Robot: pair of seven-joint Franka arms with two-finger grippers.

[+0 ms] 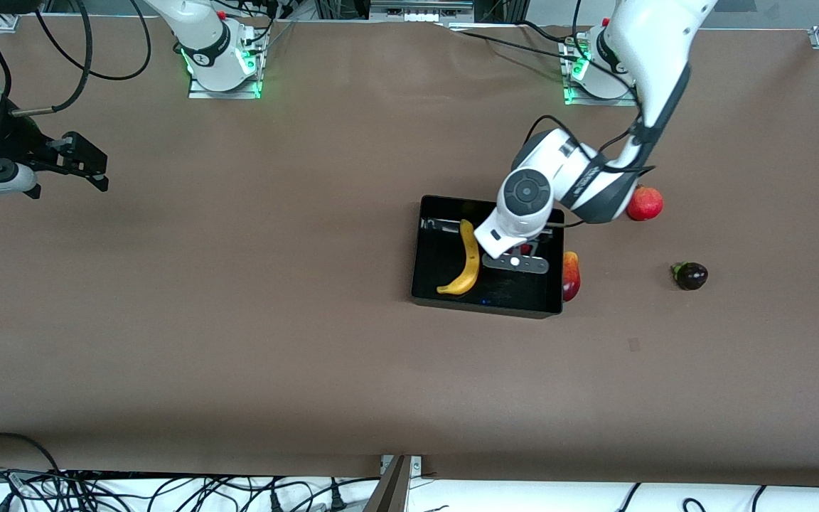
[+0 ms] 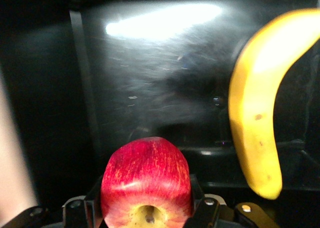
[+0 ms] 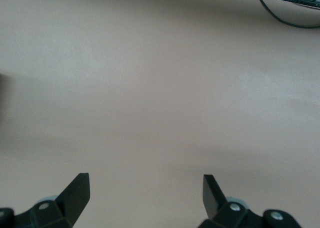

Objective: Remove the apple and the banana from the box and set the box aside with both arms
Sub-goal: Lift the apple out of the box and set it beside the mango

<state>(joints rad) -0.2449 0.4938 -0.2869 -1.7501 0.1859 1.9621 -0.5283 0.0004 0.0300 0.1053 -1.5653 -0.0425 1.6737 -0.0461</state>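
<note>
The black box [image 1: 438,284] lies mid-table with the yellow banana [image 1: 468,263] in it. My left gripper [image 1: 521,254] is down inside the box, beside the banana, shut on the red-yellow apple [image 1: 525,249]. The left wrist view shows the apple [image 2: 146,180] between the fingers [image 2: 199,198], the box floor [image 2: 150,87] below and the banana [image 2: 255,128] alongside. My right gripper [image 1: 89,167] waits over bare table at the right arm's end, open and holding nothing; it shows the same way in the right wrist view [image 3: 146,185].
A red-yellow mango [image 1: 571,276] lies against the box's outer wall on the left arm's side. A red pomegranate [image 1: 645,203] and a dark purple fruit [image 1: 691,275] lie on the table toward the left arm's end. Cables hang along the near table edge.
</note>
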